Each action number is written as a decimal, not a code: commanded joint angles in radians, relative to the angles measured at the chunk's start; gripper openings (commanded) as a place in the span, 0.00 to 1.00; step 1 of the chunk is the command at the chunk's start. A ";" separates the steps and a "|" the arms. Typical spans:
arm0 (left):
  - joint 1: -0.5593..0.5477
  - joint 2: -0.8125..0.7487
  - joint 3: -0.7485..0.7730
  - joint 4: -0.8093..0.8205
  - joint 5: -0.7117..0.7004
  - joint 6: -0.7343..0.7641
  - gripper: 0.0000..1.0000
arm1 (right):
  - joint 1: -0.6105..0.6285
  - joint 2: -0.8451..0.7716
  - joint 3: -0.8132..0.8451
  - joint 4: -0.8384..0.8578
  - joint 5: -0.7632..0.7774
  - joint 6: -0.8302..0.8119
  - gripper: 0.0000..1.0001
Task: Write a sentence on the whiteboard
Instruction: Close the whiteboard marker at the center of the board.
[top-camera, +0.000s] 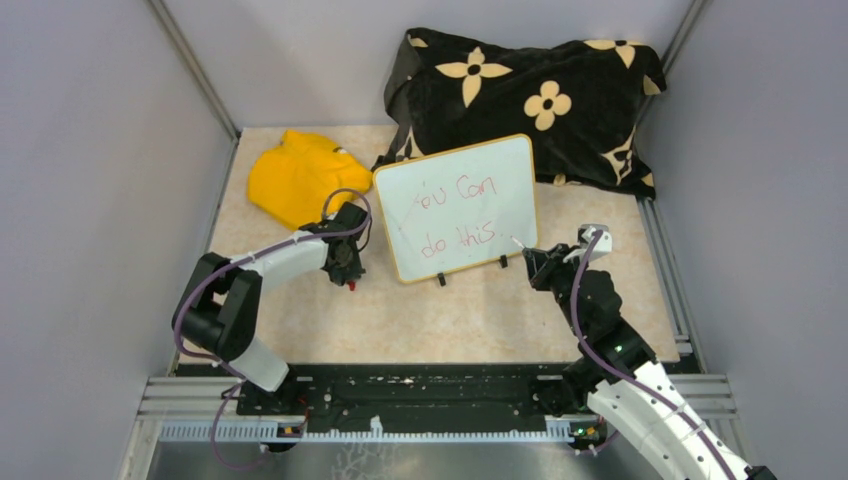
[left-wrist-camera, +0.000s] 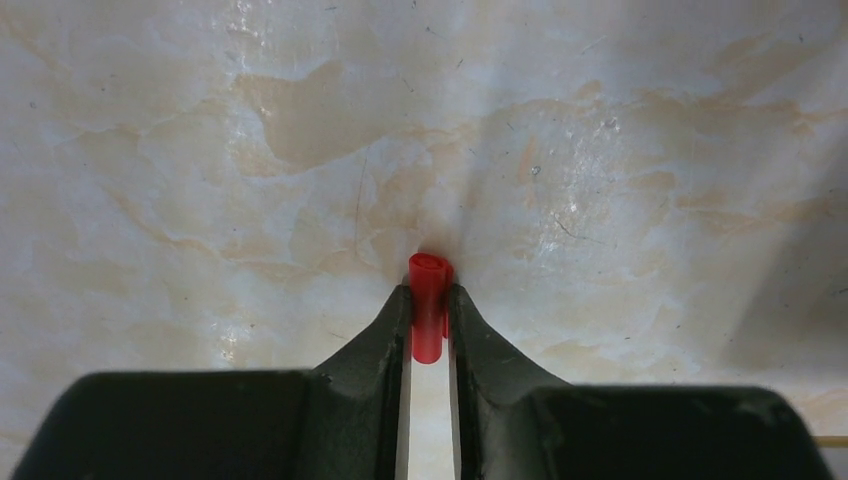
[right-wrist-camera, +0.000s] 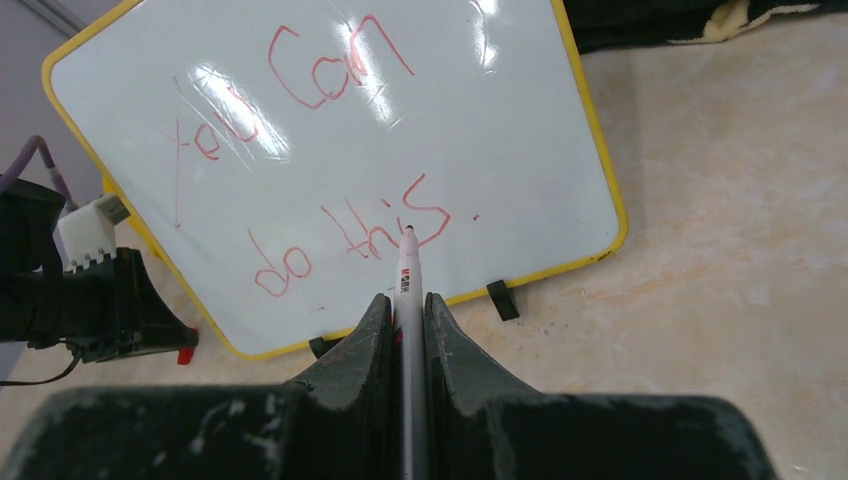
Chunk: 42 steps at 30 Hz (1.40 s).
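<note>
My left gripper (left-wrist-camera: 429, 300) pinches a red marker cap (left-wrist-camera: 430, 275) over the table (top-camera: 600, 300), my right gripper (right-wrist-camera: 405, 310) clamps the marker (right-wrist-camera: 408, 270), tip near the sentence (top-camera: 458, 240), whiteboard (top-camera: 505, 180) toward the table's far edge.

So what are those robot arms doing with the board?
The right tool grips a marker, its tip aimed at the whiteboard. Red words reading "You Can do this" are already on it. The left tool pinches a red cap over the table.
</note>
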 joint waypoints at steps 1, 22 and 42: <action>-0.004 0.007 -0.001 -0.011 0.019 -0.052 0.19 | 0.015 -0.003 0.014 0.043 0.001 0.005 0.00; -0.004 0.030 -0.008 -0.023 0.008 0.012 0.35 | 0.015 -0.004 0.014 0.041 0.002 0.004 0.00; -0.003 0.047 -0.047 0.000 0.010 0.017 0.11 | 0.015 -0.007 0.012 0.038 0.003 0.005 0.00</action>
